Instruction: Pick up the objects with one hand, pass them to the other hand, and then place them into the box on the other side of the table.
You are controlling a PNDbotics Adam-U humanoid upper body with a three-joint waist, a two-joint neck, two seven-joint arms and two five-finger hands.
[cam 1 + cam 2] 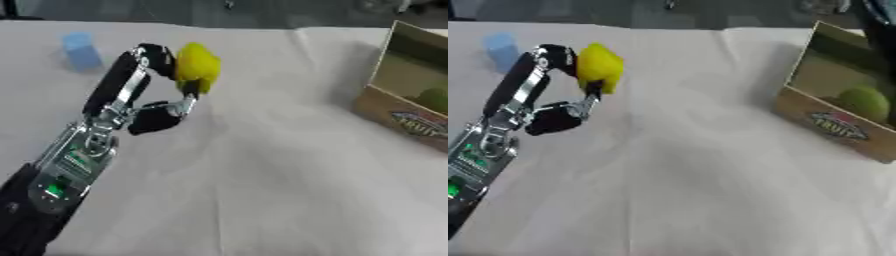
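Between the curled fingers and thumb of the left hand (pixel 144 95), the yellow object (pixel 197 66) is pinched above the table, long axis roughly upright, with the box (pixel 842 107) well to its right; the right hand is partly in view over the box.

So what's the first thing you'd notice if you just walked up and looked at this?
The bright yellow object jumps out first, pinched in the left robot hand above the white table on the left side. Next comes the cardboard box at the right edge, with a round green thing inside. A pale blue object stands at the far left, beyond the hand.
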